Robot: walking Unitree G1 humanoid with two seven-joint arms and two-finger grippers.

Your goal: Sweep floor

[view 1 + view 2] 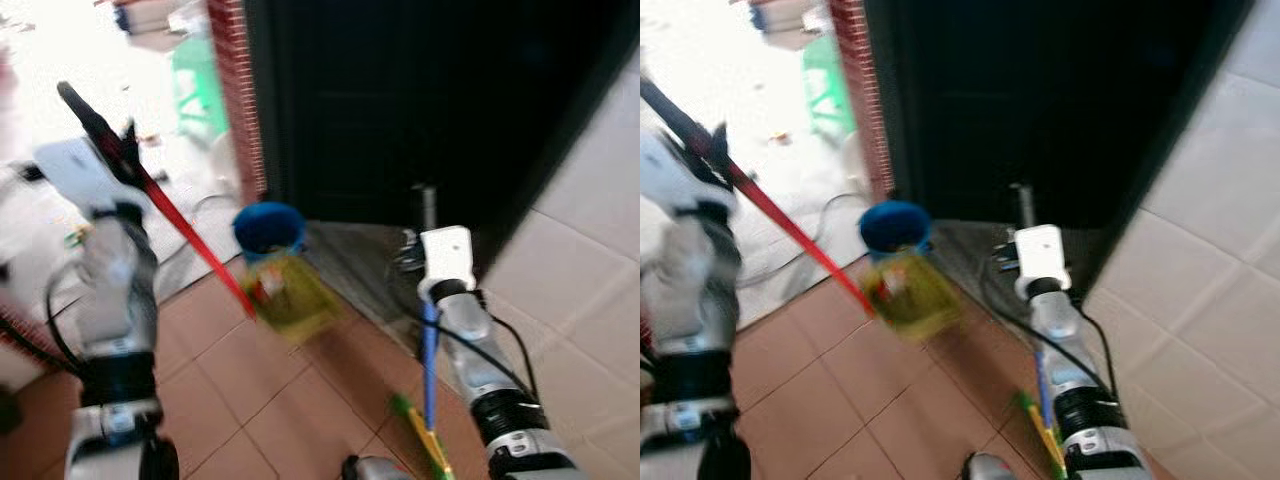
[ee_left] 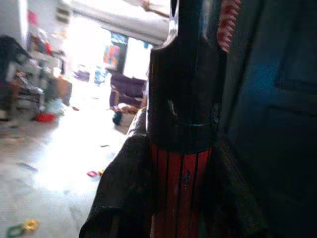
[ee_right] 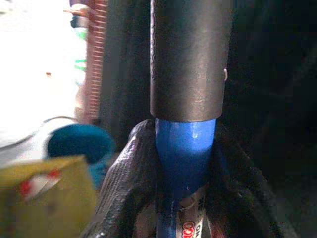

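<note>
Dustpan (image 1: 292, 292), yellow, hangs just above the terracotta tile floor (image 1: 270, 400) at the lower end of a red handle (image 1: 190, 236), right in front of a blue bucket (image 1: 268, 228). The left arm is raised with the elbow bent, and the left gripper (image 1: 112, 140) is clamped just below the black top of that red handle; its wrist view shows the black fingers (image 2: 119, 198) pressed against both sides. The right arm reaches forward and low, the right gripper (image 3: 185, 173) closed around a blue broom handle (image 1: 429, 360) just below its black grip. Behind stand a dark door (image 1: 420, 100) and a brick pillar (image 1: 236, 90). The head views are blurred.
</note>
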